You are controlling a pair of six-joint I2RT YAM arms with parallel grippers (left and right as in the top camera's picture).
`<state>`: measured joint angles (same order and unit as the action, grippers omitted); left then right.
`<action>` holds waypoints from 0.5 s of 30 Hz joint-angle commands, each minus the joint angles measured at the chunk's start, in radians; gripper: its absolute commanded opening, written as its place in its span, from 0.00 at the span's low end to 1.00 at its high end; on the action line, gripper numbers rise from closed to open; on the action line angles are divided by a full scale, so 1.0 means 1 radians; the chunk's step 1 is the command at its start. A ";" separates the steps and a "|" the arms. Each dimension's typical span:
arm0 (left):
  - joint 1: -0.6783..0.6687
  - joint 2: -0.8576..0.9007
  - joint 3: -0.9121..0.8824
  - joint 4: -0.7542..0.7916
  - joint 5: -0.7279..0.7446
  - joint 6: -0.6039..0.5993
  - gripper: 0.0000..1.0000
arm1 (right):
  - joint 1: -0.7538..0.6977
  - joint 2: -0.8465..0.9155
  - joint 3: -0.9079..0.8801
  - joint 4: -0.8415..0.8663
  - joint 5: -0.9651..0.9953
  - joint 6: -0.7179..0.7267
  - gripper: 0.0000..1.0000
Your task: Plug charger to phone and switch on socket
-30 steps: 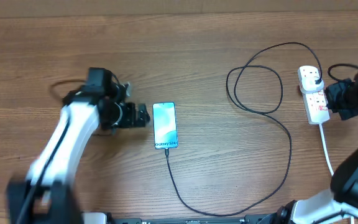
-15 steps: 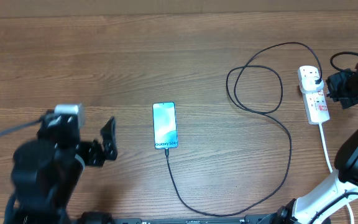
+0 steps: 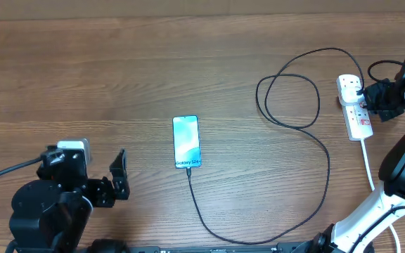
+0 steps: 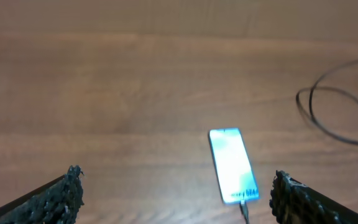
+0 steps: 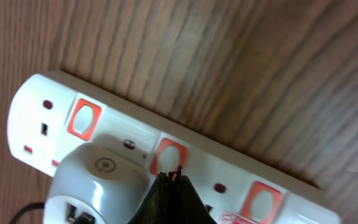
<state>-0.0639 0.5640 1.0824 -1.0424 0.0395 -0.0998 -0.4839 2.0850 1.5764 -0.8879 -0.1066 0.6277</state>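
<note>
The phone (image 3: 185, 142) lies screen-up and lit at mid-table, and also shows in the left wrist view (image 4: 233, 165). The charger cable (image 3: 327, 161) runs from the phone's near end (image 3: 188, 171), loops across the table and reaches the socket (image 3: 359, 121). My left gripper (image 3: 120, 176) is open and empty, to the near left of the phone; its fingers (image 4: 59, 198) stand wide apart. My right gripper (image 5: 169, 177) is shut, its tip on the socket's (image 5: 272, 180) middle red switch (image 5: 169, 155), beside a white adapter (image 5: 98, 180) plugged into it.
The socket's thick white cord (image 3: 368, 165) runs toward the near edge on the right. The cable's big loop (image 3: 288, 98) lies between phone and socket and shows at the right of the left wrist view (image 4: 340, 115). Bare wooden table (image 3: 118, 77) lies elsewhere.
My left arm has pulled back from beside the phone to the near-left corner. My right gripper has come down onto the socket's middle.
</note>
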 commanded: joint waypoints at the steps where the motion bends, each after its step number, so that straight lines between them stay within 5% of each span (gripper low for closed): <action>1: 0.005 -0.025 -0.004 -0.043 -0.014 0.018 1.00 | 0.000 0.005 0.027 0.005 -0.034 -0.016 0.04; 15: 0.005 -0.291 -0.005 -0.280 -0.014 0.018 1.00 | 0.007 0.006 0.027 0.035 -0.034 -0.027 0.04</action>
<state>-0.0639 0.3141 1.0809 -1.2900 0.0357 -0.0971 -0.4835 2.0865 1.5768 -0.8715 -0.1223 0.6060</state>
